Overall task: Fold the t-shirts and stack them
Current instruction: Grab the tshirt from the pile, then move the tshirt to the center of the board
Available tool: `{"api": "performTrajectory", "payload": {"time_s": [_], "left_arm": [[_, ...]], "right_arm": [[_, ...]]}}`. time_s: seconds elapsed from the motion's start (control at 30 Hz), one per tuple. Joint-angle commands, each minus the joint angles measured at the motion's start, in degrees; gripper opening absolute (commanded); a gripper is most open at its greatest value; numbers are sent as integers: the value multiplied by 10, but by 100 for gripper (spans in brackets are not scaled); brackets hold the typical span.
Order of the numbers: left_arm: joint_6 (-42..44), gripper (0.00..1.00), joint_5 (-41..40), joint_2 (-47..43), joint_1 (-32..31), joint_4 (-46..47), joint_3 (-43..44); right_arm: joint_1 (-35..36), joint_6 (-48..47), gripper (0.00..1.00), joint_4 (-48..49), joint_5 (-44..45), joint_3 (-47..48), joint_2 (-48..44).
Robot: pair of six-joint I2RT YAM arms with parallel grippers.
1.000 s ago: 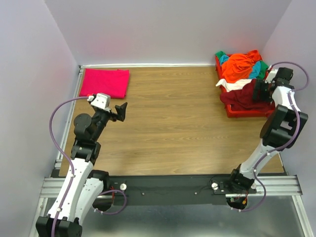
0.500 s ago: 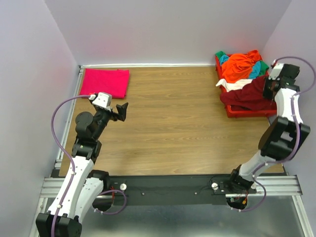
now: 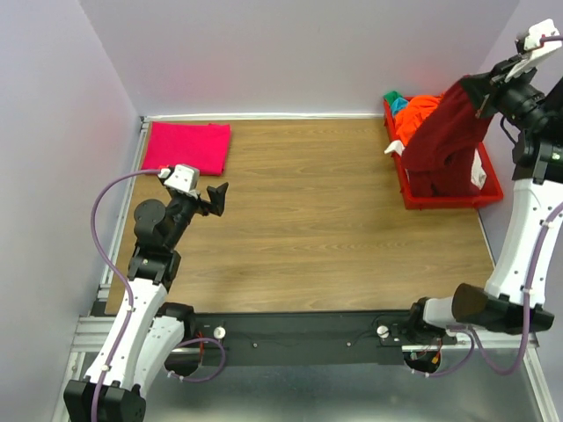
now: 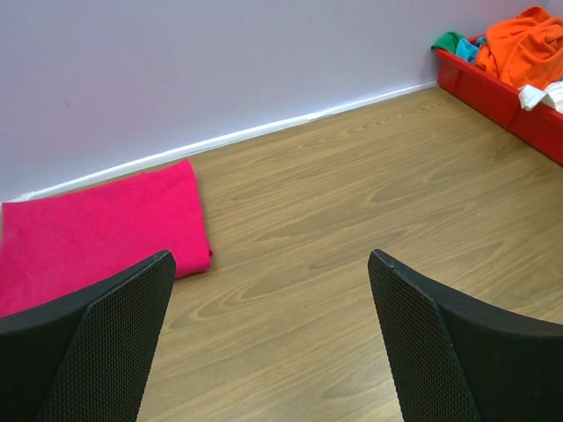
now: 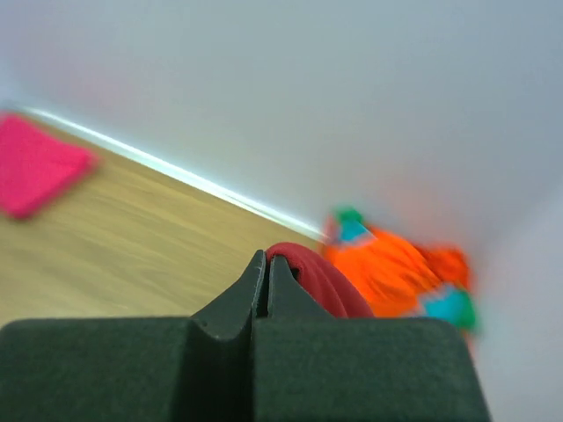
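Maroon shirt (image 3: 449, 132) hangs crumpled from the clenched right gripper (image 3: 482, 98) above the tray (image 3: 444, 200) at the table's (image 3: 308, 229) far right, with a folded pink shirt (image 3: 186, 146) in the far-left corner and bare wood between; the left wrist view shows the left gripper (image 4: 271, 261) spread wide; the blurred right wrist view shows jaws pinching maroon cloth.

Your right claw (image 3: 486, 95) pinches the maroon shirt (image 3: 449, 132), which hangs below it over the red tray (image 3: 449, 200). Beyond your left claw (image 3: 214, 199) lies the folded pink shirt (image 3: 186, 146).
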Motion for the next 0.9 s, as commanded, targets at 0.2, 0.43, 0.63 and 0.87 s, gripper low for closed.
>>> {"api": "performTrajectory", "payload": {"time_s": [0.2, 0.43, 0.63, 0.87], "left_arm": [[9, 98, 6, -11, -2, 3, -2], [9, 98, 6, -18, -3, 4, -4], [26, 98, 16, -32, -2, 11, -10], [29, 98, 36, -39, -3, 16, -14]], "right_arm": [[43, 254, 1, 182, -349, 38, -35], [81, 507, 1, 444, -374, 51, -9], [104, 649, 1, 588, -346, 38, 30], [240, 422, 1, 399, -275, -142, 4]]}}
